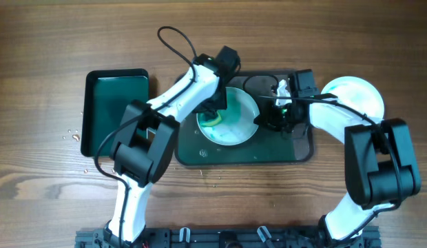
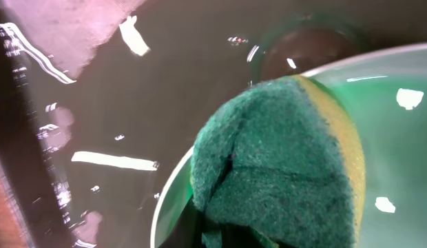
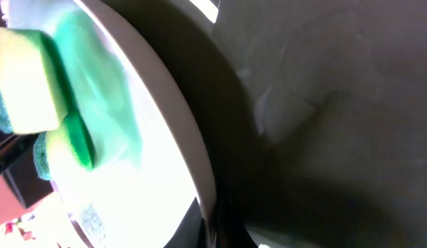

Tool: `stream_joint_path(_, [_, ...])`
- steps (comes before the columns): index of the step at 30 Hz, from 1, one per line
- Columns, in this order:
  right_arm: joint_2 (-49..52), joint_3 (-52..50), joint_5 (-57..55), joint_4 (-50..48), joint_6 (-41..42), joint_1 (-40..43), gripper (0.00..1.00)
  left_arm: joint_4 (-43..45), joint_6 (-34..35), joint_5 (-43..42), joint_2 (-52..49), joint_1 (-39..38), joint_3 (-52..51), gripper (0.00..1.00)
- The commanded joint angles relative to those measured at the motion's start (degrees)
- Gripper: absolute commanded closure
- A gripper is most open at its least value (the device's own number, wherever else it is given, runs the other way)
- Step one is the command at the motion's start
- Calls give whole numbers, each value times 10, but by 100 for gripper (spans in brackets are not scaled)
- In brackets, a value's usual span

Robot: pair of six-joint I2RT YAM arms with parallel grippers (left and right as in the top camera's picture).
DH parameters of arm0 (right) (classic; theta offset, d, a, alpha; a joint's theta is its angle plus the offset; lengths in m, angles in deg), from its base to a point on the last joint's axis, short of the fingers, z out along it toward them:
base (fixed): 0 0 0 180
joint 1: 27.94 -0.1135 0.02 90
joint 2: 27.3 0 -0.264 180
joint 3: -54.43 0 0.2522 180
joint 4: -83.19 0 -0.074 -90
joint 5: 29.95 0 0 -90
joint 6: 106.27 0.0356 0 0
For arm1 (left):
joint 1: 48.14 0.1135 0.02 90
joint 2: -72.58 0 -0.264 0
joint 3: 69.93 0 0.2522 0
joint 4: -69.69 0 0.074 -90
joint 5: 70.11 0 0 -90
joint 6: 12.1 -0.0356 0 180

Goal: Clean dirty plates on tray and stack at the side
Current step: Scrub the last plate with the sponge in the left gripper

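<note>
Overhead, a white plate (image 1: 237,127) filmed with teal sits on the left part of the big dark tray (image 1: 282,148), where the left gripper (image 1: 215,110) is closed on a green-and-yellow sponge (image 1: 212,120) that rests on the plate's left side. The right gripper (image 1: 274,116) is at the plate's right rim, and the right wrist view shows that rim running down between its fingers, pinched. A second plate (image 1: 355,93) lies on the table (image 1: 48,41) just right of the tray, and a small tray (image 1: 117,103) sits off to the left.
</note>
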Motion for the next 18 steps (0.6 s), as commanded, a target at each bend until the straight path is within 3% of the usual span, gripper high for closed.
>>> stream_joint_path(1, [32,-9,31,-6,-43,14,96,10,-111,-212,-13,20,-11,96])
stream_joint_path(4, [40,-9,32,-10,-39,14,96,1,-181,-353,-13,16,-11,96])
stream_joint_path(7, [40,-9,32,-10,-38,14,96,3,-187,-370,-13,4,-11,96])
stream_joint_path(13, [40,-9,31,-10,-34,14,96,65,-167,-332,-13,-17,-11,96])
stream_joint_path(18, [40,-9,31,-9,-35,14,96,112,-90,-183,-14,-25,-11,96])
